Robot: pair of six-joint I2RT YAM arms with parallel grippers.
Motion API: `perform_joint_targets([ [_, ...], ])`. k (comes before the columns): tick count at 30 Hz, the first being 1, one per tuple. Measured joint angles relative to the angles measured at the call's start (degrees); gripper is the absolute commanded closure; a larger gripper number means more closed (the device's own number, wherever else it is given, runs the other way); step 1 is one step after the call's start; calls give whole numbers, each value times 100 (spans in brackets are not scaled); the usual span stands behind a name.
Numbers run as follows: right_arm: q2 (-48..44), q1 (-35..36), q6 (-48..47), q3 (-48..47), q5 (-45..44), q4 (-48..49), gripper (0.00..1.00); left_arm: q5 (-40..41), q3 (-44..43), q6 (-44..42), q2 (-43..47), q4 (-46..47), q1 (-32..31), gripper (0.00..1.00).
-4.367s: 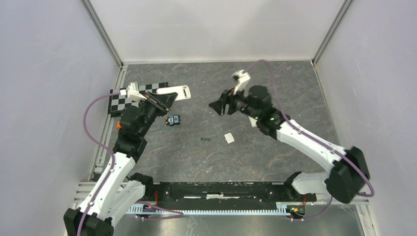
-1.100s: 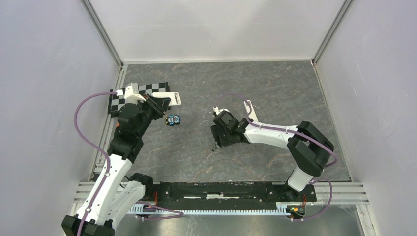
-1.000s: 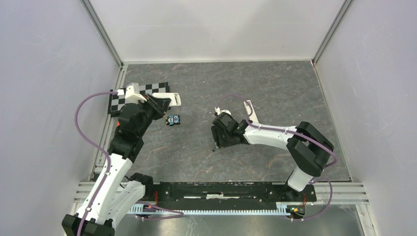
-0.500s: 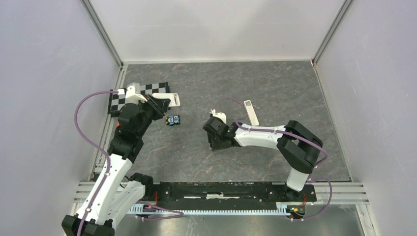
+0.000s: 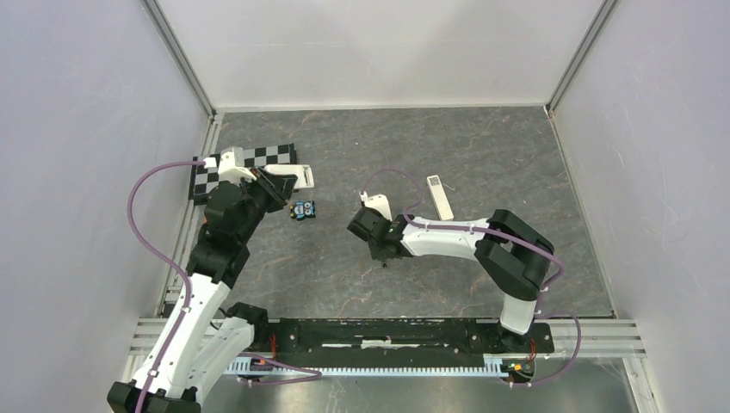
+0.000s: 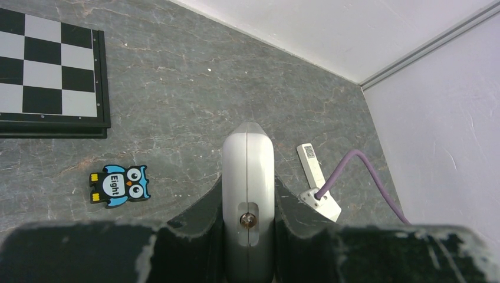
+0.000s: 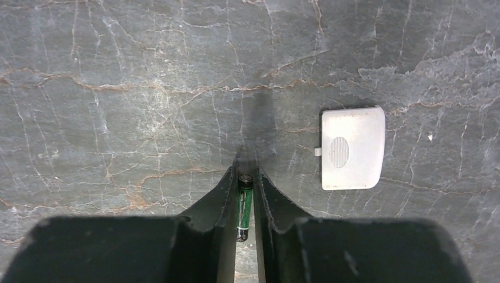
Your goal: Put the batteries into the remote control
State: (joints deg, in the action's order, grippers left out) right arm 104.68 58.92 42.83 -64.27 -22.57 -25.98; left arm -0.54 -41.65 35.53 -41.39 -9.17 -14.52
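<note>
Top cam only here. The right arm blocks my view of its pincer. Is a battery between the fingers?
Observer: Yes. The right wrist view shows a green battery between the fingers of the right pincer, which hug both its sides.
Operator: Battery cover?
Observer: The white cover lies flat on the table, right of the fingers in that view, apart from them.
Operator: Left grip?
Observer: The left pincer presses the broad faces of the white remote, narrow edge toward its camera.
</note>
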Motion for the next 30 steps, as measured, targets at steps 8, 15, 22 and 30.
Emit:
perform_joint_targets([
  [8,-37,24,-520,68,-17,127,56,0,0,0,0,-7,0,98],
  [15,-227,28,-544,275,302,116,59,-2,0,0,-2,-7,0,98],
  [22,-289,42,-573,328,715,72,80,-2,0,0,-2,-4,0,98],
  [30,-350,55,-562,396,682,85,100,-107,4,4,-9,-2,4,98],
])
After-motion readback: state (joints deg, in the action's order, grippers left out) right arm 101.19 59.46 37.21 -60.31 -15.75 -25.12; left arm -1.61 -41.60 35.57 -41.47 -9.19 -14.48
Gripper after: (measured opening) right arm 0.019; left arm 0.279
